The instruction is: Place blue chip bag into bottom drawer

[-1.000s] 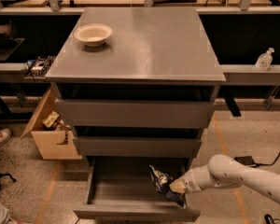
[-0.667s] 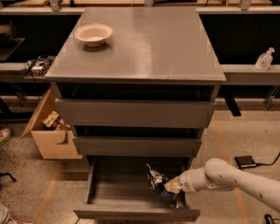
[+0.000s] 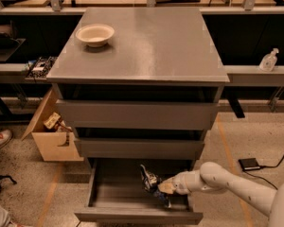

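Note:
The bottom drawer [image 3: 109, 197] of the grey cabinet is pulled open, a shallow grey tray. The blue chip bag [image 3: 151, 182], crinkly dark blue with white patches, is inside the drawer at its right side, upright and tilted. My gripper [image 3: 164, 188] reaches in from the right on a white arm and is shut on the bag's right edge, low inside the drawer.
A cream bowl [image 3: 94, 34] sits on the cabinet top at the back left. The two upper drawers [image 3: 137, 115] are closed. A cardboard box [image 3: 49, 134] stands on the floor left of the cabinet. A spray bottle [image 3: 269, 59] is on the right shelf. A small black device [image 3: 250, 164] lies on the floor.
My gripper with the blue chip bag has moved left and a little deeper into the bottom drawer.

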You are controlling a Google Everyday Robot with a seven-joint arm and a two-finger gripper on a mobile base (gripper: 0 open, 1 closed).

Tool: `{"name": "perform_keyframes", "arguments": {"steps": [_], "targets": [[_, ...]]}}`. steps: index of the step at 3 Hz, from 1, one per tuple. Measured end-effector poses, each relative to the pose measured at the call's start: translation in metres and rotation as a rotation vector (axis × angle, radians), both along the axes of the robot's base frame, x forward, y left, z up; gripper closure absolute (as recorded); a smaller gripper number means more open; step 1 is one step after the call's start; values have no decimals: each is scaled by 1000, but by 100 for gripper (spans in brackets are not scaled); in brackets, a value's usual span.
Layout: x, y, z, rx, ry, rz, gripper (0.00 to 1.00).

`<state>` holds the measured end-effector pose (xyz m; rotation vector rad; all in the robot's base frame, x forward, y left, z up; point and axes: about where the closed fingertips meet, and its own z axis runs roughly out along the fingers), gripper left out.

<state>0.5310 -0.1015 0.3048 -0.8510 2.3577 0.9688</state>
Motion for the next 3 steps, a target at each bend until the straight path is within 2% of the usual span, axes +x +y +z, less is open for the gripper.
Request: {"name": "perform_keyframes", "arguments": {"steps": [1,2,3], "targets": [[13,20,-4,41,-21,25,100],[14,23,-5,45,-22,28,85],[13,25,-6,47,-20,31,62]]}}
